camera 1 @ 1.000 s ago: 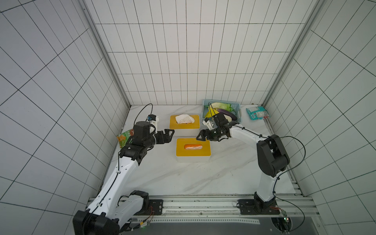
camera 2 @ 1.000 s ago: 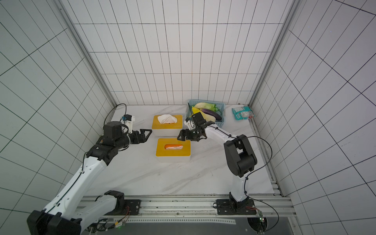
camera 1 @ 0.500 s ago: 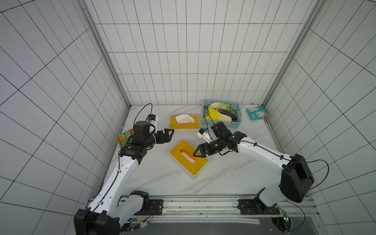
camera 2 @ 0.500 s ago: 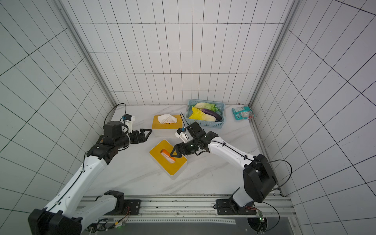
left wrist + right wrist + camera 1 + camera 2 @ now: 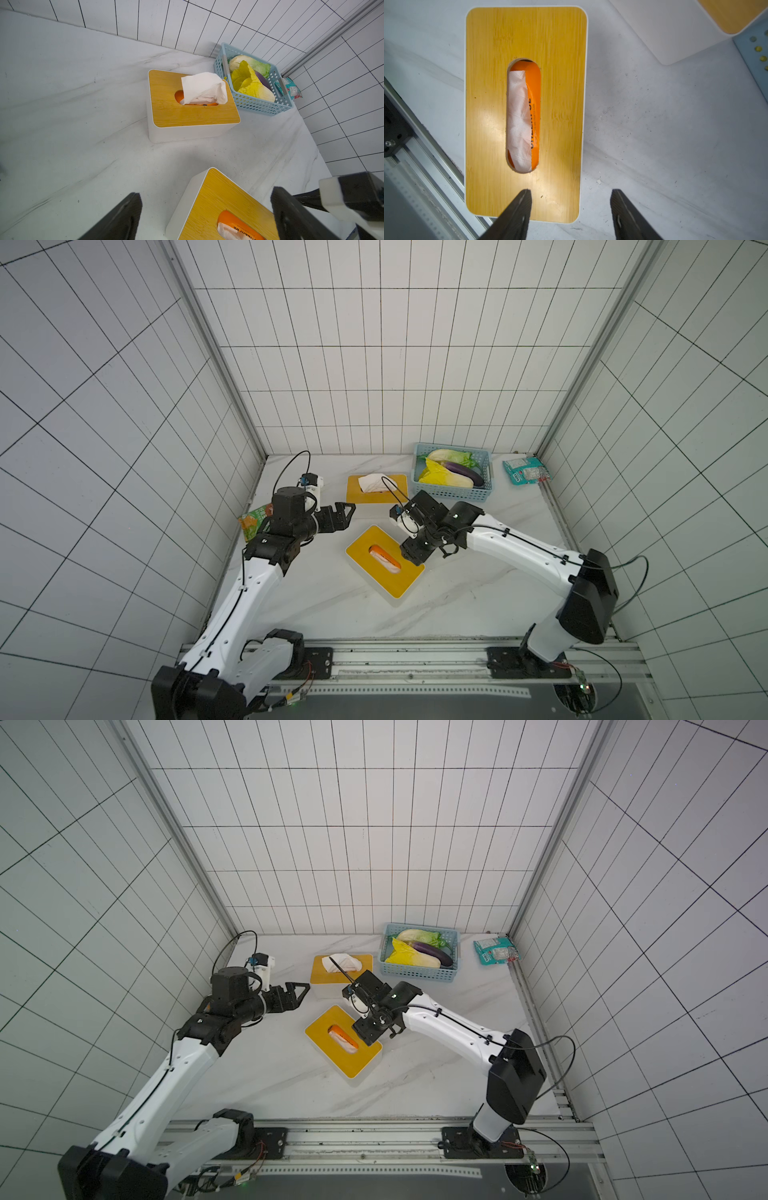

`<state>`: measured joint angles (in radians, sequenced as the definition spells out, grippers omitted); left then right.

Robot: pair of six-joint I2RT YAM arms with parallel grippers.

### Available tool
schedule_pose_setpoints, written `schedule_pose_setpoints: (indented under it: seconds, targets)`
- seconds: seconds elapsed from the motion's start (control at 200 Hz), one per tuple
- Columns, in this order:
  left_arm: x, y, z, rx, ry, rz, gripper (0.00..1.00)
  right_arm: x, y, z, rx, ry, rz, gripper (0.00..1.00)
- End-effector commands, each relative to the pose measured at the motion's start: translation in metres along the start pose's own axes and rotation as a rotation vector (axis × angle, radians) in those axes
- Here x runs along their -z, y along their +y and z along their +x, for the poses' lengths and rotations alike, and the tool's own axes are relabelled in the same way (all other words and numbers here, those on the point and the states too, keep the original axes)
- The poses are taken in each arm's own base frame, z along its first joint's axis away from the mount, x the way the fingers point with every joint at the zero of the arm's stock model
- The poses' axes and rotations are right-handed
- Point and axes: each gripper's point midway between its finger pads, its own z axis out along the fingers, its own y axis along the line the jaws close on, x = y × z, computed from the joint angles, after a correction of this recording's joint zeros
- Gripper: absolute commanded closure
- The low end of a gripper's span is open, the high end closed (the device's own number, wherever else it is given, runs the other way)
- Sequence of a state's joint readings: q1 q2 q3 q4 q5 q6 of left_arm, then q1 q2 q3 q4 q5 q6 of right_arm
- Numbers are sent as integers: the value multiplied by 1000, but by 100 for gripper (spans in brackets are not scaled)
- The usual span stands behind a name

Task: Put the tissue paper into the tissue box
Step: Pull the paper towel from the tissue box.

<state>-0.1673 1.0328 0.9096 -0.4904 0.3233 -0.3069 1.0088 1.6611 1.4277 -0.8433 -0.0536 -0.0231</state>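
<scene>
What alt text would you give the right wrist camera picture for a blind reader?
A tissue box with a wooden lid lies on a marble table, white tissue paper tucked in its oval slot. Two black jaws hang apart and empty at one short end.

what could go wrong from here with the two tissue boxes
The right gripper hangs open over the end of the skewed near box, one finger above it, one above the table; lowering there might shove or tip it.
The tissue sticks out of the far box, and the open left gripper sits close to the right arm, so reaching for it might clash.
</scene>
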Motion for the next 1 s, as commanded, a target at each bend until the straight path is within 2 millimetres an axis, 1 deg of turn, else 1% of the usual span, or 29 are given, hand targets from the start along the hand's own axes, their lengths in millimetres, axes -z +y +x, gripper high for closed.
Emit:
schedule_pose_setpoints:
  seconds: [0.0, 0.075, 0.16, 0.21, 0.29, 0.48, 0.67, 0.785, 0.994]
  targets:
    - [-2, 2, 0, 6, -7, 5, 5, -7, 11, 1, 102, 61, 32, 43]
    - [-1, 2, -1, 7, -10, 6, 5, -13, 23, -4, 112, 64, -7, 49]
    - [-1, 2, -1, 11, -12, 8, 5, -21, 31, -10, 88, 67, -42, 57]
    - [-1, 2, -2, 11, -13, 11, 5, -25, 33, -14, 75, 70, -53, 62]
    - [0, 2, -1, 15, -13, 10, 5, -31, 34, -17, 58, 79, -52, 68]
    - [-1, 3, -2, 19, -13, 15, 5, -44, 38, -16, 97, 109, -49, 71]
    - [1, 3, -2, 20, -17, 13, 5, -45, 50, -9, 145, 127, -73, 73]
    - [1, 3, -2, 21, -18, 14, 5, -46, 56, -5, 160, 142, -86, 79]
    - [1, 3, -2, 22, -18, 16, 5, -57, 53, 5, 193, 197, -53, 82]
